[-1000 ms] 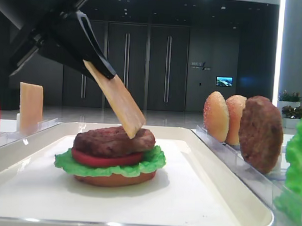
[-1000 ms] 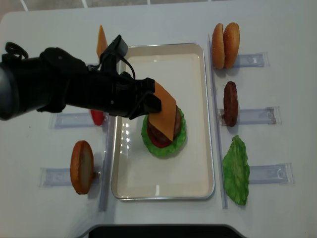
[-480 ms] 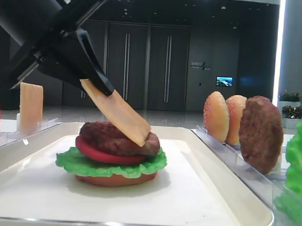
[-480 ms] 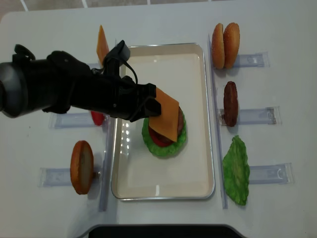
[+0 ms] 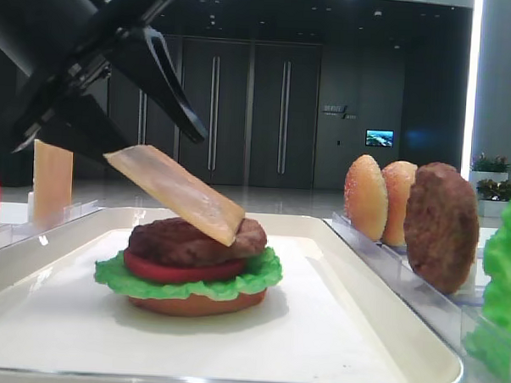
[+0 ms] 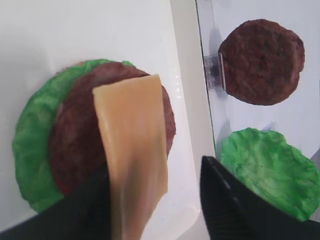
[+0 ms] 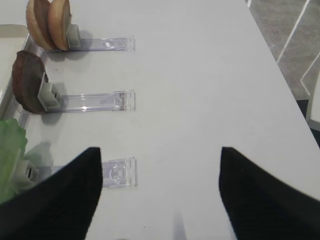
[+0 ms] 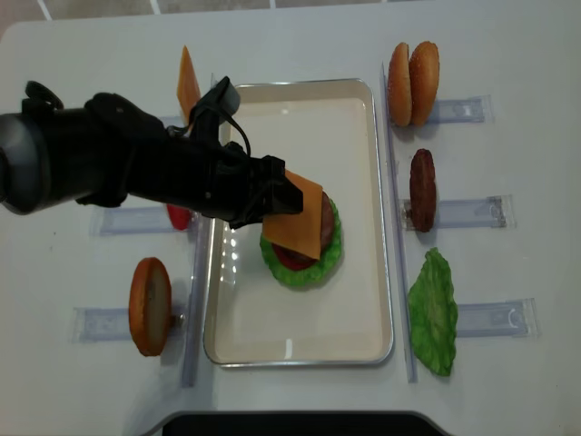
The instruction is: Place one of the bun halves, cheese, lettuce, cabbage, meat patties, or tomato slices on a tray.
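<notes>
White table (image 8: 508, 54) set with a tray (image 8: 363, 272) and clear holders

The tray lies flat at the table's middle. Right of the tray, three clear plastic holders (image 8: 472, 211) rest on the tabletop, carrying two bun halves (image 8: 413, 84), a meat patty (image 8: 422, 189) and a lettuce leaf (image 8: 434, 313). Left of the tray, further holders (image 8: 100, 322) carry a cheese slice (image 8: 186, 80) standing on edge, a red tomato slice (image 8: 178, 216) and a flat bun half (image 8: 150, 306).
</notes>
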Available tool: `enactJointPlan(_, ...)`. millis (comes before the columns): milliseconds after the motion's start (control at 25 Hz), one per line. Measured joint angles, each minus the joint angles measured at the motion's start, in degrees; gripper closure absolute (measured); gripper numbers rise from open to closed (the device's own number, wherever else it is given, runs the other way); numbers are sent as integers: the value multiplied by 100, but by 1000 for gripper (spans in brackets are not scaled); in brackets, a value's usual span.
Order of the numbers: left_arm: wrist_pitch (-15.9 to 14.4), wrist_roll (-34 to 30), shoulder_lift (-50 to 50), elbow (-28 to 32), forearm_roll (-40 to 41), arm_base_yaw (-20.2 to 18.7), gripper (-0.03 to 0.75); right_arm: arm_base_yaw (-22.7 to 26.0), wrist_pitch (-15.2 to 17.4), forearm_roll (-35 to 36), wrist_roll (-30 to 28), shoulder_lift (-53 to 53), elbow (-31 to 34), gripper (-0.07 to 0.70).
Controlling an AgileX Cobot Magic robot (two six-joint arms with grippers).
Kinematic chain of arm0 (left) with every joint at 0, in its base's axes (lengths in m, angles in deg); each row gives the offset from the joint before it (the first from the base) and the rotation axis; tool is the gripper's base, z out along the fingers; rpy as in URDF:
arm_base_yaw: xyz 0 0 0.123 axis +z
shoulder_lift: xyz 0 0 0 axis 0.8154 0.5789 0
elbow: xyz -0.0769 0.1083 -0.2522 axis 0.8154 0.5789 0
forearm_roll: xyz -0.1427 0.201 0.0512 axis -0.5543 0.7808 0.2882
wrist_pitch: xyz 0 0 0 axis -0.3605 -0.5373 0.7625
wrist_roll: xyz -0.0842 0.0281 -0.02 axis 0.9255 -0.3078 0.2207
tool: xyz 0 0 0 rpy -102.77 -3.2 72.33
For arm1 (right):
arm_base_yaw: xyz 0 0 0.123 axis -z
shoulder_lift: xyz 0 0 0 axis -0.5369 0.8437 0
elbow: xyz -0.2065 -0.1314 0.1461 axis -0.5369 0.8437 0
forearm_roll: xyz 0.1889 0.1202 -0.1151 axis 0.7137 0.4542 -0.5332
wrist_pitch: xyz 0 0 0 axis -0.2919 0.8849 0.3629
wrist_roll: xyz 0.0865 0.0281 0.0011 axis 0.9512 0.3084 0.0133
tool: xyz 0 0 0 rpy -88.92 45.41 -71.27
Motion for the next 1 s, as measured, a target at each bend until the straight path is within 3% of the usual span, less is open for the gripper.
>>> enactJointPlan(200,-411,72,-6,0,262,501,258,0,0,0,0,0,0,160)
enactJointPlan(320,-475,460,-114,0,796,721,254,0,0,0,0,0,0,160)
enactJointPlan(440,-524,1051,-282,-83,1540,759,253,0,0,0,0,0,0,160)
enactJointPlan(600,-826,1726,-404,-575,2192,759,258,0,0,0,0,0,0,160)
enactJointPlan(720,-1216,2326,-406,-1215,2756,759,269,0,0,0,0,0,0,160)
enactJointPlan(1000,-2656,4761,-406,-2736,5838,759,281,0,0,0,0,0,0,160)
